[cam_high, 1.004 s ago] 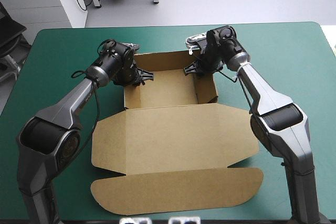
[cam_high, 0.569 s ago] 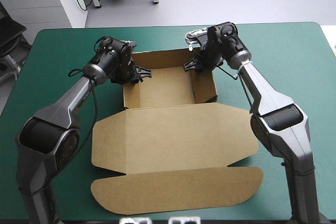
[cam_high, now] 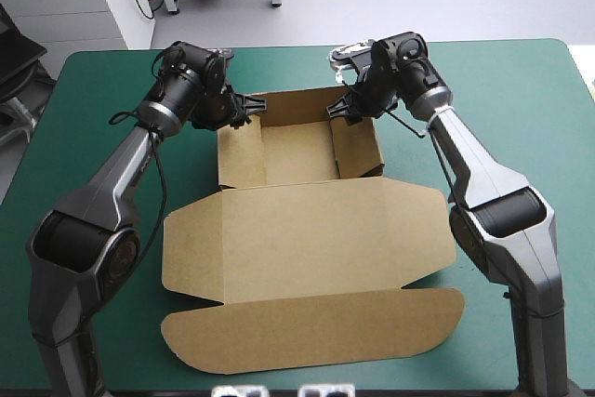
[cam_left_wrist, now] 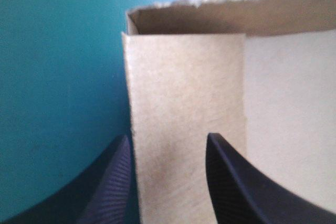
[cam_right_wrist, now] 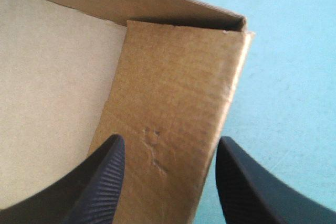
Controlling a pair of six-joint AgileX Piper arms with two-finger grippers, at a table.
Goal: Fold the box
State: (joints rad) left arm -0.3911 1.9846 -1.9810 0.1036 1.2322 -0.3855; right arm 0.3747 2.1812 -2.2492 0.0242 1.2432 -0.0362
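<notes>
Mid-table, the box (cam_high: 297,151) forms a tray, lid (cam_high: 307,230) flat; left tool (cam_left_wrist: 167,136) and right tool (cam_right_wrist: 170,139) spread wide.

My right gripper (cam_right_wrist: 169,144) holds its black fingers (cam_right_wrist: 100,182) well apart astride an upright side wall of the brown box (cam_right_wrist: 173,77), one finger on the inner side, the other outside over the teal-green cover (cam_right_wrist: 294,77), the box's corner just ahead.

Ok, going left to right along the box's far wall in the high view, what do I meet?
Teal-green cover → left gripper, open at the far left corner → box, its raised far wall → right gripper, open at the far right corner → cover again.
</notes>
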